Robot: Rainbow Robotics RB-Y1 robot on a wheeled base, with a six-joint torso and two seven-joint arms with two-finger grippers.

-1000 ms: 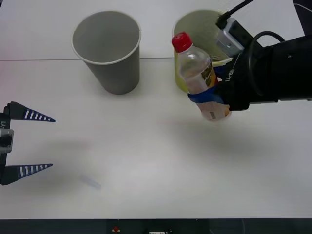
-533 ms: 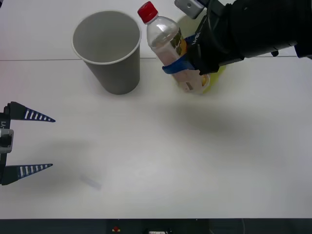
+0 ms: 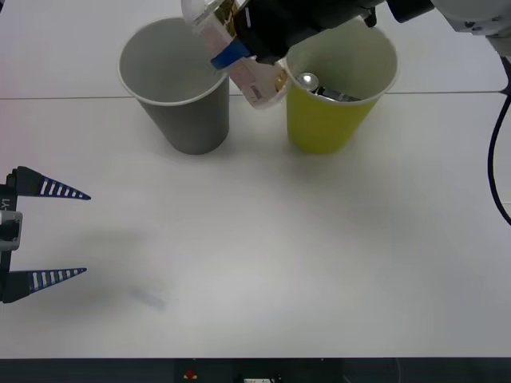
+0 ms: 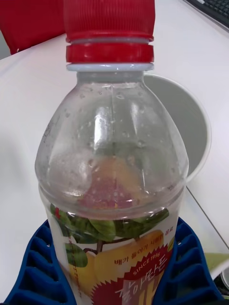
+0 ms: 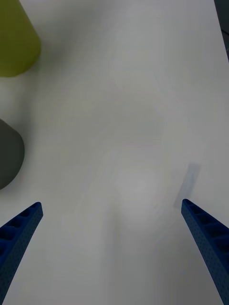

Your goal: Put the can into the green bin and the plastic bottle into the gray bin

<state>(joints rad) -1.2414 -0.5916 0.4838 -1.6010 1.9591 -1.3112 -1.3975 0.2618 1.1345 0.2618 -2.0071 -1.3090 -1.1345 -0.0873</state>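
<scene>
The plastic bottle (image 3: pixel 231 36) is cut off at twelve o'clock; the can (image 3: pixel 319 86) lies half-hidden inside the green bin (image 3: pixel 331 120).

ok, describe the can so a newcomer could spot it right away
Start at the white table, far side, where two big cup-shaped bins stand side by side. Look into the green bin, on the robot's right of the gray bin. The can lies inside: small, dark-bodied, shiny silver top, unlike the clear bottle in the right gripper.
</scene>
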